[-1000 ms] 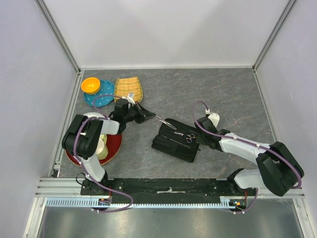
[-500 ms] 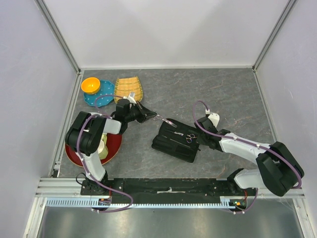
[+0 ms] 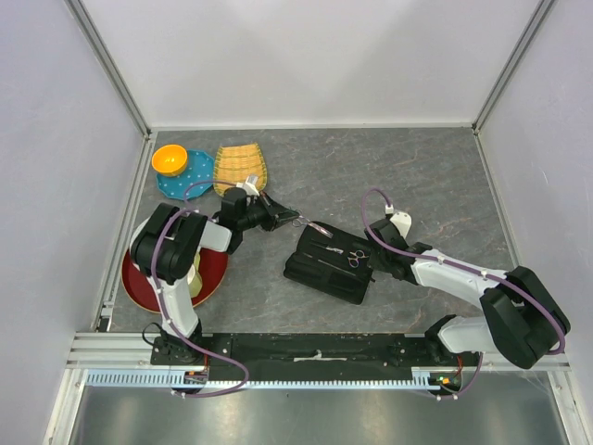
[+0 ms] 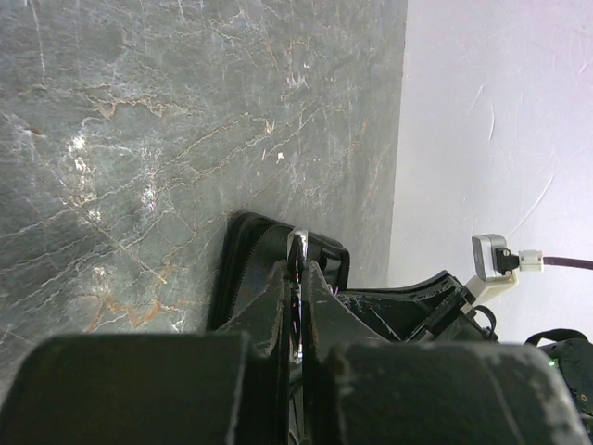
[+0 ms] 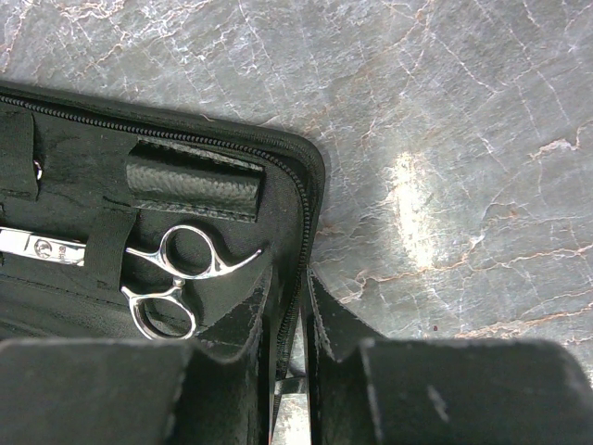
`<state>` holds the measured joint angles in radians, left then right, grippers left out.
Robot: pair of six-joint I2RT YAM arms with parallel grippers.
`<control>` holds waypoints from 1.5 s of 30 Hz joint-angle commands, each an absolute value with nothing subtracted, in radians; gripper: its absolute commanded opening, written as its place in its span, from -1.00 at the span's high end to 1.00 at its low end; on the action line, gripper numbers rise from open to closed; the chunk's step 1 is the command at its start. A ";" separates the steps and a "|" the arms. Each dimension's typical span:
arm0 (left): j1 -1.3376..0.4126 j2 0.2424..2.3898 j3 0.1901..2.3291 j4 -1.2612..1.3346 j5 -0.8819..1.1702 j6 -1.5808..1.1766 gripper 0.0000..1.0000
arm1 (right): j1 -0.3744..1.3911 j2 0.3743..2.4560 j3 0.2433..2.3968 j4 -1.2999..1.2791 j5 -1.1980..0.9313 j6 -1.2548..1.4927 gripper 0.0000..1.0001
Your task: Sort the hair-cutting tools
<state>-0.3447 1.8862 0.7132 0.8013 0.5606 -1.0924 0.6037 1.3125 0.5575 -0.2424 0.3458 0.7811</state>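
One slim silver scissors [image 5: 176,278] shows ring handles.

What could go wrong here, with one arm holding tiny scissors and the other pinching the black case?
The left gripper pinches the held scissors along a thin metal edge, so they may twist or slip out onto the table. The right gripper grips only the rim of the zip case; if that slips, the case may shift, taking the second scissors strapped inside with it.
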 commanded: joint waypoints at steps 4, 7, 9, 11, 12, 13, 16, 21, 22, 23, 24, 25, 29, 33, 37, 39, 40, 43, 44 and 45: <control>-0.380 1.940 0.742 0.925 0.637 -1.167 0.95 | 0.604 1.328 0.534 -0.209 0.281 0.796 0.60; -0.385 1.976 0.744 0.972 0.661 -1.201 0.95 | 0.604 1.333 0.537 -0.207 0.278 0.795 0.60; -0.393 1.999 0.747 0.989 0.673 -1.216 0.95 | 0.603 1.336 0.538 -0.206 0.279 0.795 0.60; -0.393 2.005 0.747 0.989 0.672 -1.210 0.95 | 0.606 1.339 0.541 -0.206 0.278 0.793 0.60; -0.394 2.000 0.741 0.982 0.664 -1.204 0.91 | 0.604 1.341 0.541 -0.206 0.279 0.793 0.60; -0.394 1.994 0.739 0.947 0.657 -1.194 0.76 | 0.606 1.341 0.541 -0.204 0.279 0.795 0.60; -0.394 1.956 0.747 0.852 0.618 -1.122 0.31 | 0.604 1.341 0.545 -0.207 0.276 0.795 0.60; -0.399 1.895 0.784 0.597 0.531 -0.990 -0.15 | 0.606 1.344 0.543 -0.209 0.276 0.796 0.60; -0.400 1.879 0.794 0.545 0.516 -0.971 -0.21 | 0.604 1.342 0.543 -0.209 0.279 0.796 0.60; -0.402 1.875 0.805 0.501 0.487 -0.944 -0.23 | 0.604 1.342 0.542 -0.209 0.278 0.798 0.60; -0.403 1.871 0.828 0.430 0.476 -0.930 -0.24 | 0.606 1.342 0.541 -0.209 0.281 0.796 0.60; -0.405 1.865 0.836 0.405 0.465 -0.917 -0.26 | 0.606 1.342 0.541 -0.209 0.281 0.798 0.60; -0.413 1.821 0.871 0.287 0.387 -0.859 -0.29 | 0.604 1.345 0.540 -0.209 0.282 0.801 0.60; -0.428 1.795 0.916 0.161 0.313 -0.807 -0.31 | 0.603 1.350 0.540 -0.210 0.284 0.802 0.60; -0.443 1.784 0.940 0.084 0.262 -0.773 -0.22 | 0.604 1.347 0.538 -0.210 0.287 0.801 0.60; -0.446 1.787 0.943 0.086 0.270 -0.775 0.01 | 0.604 1.348 0.537 -0.210 0.287 0.802 0.60; -0.448 1.789 0.943 0.089 0.282 -0.775 0.07 | 0.604 1.350 0.537 -0.210 0.287 0.802 0.60; -0.453 1.790 0.954 0.074 0.294 -0.776 0.10 | 0.604 1.347 0.535 -0.210 0.287 0.804 0.60; -0.456 1.789 0.965 0.049 0.295 -0.775 0.10 | 0.604 1.347 0.537 -0.210 0.287 0.801 0.60; -0.460 1.787 0.968 0.037 0.291 -0.772 0.10 | 0.604 1.345 0.535 -0.210 0.287 0.802 0.61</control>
